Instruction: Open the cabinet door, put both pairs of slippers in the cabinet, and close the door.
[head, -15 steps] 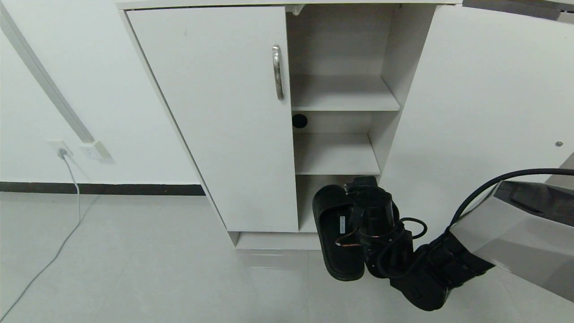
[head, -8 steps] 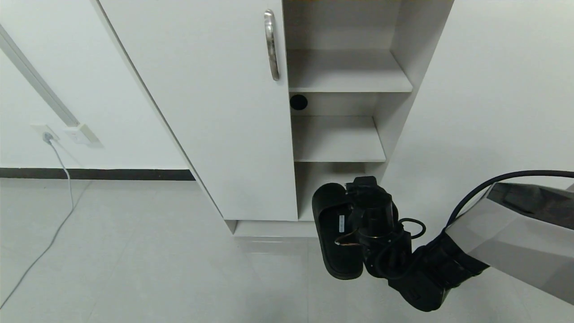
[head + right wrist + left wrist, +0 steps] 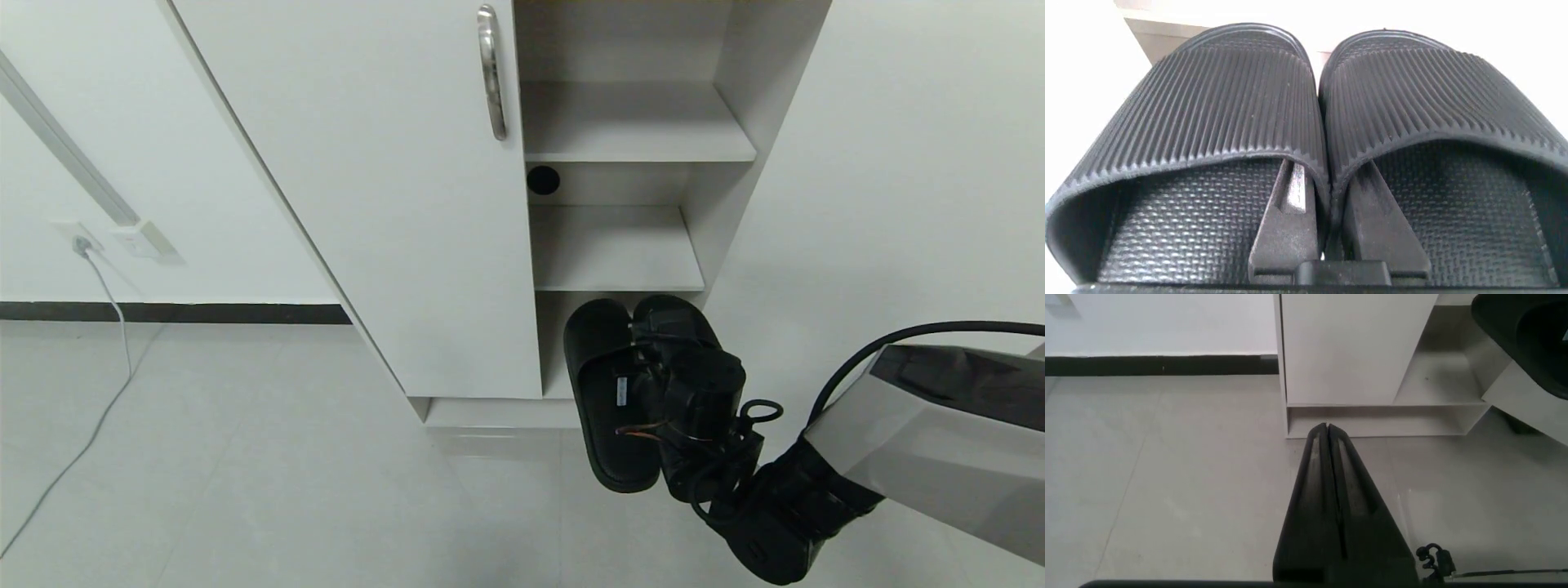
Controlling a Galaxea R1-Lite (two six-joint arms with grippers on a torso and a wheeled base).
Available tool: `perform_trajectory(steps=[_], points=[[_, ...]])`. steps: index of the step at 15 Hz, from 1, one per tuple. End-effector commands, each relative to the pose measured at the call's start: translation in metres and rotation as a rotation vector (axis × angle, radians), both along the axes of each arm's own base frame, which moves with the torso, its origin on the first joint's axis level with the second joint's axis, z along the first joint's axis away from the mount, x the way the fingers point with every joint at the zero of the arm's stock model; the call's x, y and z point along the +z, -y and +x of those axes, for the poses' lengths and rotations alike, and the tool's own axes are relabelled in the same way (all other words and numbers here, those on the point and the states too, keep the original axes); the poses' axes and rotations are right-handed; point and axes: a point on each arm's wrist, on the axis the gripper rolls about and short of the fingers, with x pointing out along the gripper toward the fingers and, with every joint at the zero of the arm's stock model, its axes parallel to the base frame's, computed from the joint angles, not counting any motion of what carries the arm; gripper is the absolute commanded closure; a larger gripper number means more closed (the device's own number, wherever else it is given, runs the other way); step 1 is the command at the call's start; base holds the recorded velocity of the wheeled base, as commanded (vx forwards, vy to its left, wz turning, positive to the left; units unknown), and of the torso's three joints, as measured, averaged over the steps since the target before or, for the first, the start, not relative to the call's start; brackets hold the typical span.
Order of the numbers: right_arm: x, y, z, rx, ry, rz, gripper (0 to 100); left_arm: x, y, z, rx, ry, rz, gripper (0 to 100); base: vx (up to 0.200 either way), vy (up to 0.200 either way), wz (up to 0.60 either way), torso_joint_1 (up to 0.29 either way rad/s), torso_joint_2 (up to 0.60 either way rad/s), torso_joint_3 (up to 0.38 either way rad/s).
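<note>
A pair of black slippers hangs just in front of the white cabinet's bottom compartment, toes pointing toward it. My right gripper is shut on the pair. In the right wrist view one finger sits inside each slipper, and the right gripper pinches their touching side walls together. The cabinet's right door stands open, and its left door is closed. My left gripper is shut and empty, low over the floor tiles and facing the cabinet base.
Two bare shelves sit above the bottom compartment. A metal handle is on the closed door. A wall socket and its cable are at the left, with open tiled floor before the cabinet.
The head camera has tipped down and come closer to the cabinet. My right arm has carried the slippers up and forward toward the bottom compartment.
</note>
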Motion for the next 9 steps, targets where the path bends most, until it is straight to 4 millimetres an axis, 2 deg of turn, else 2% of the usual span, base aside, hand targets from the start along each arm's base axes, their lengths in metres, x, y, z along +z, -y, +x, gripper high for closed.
perform_trajectory(steps=[1,5,9], points=[[-0.0025,-0.0004,0.0004,0.000,-0.005,-0.005,100,0.0001,0.0000,0.0001,0.000,-0.001,0.000,100,0.000,0.000,0.00,0.000,0.00,0.000],[-0.0024,-0.0004,0.0004,0.000,-0.004,-0.004,100,0.0000,0.0000,0.0002,0.000,-0.004,0.000,100,0.000,0.000,0.00,0.000,0.00,0.000],[-0.0024,0.0001,0.0008,-0.001,-0.004,-0.006,100,0.0001,0.0000,0.0001,0.000,-0.001,0.000,100,0.200,0.000,0.00,0.000,0.00,0.002]])
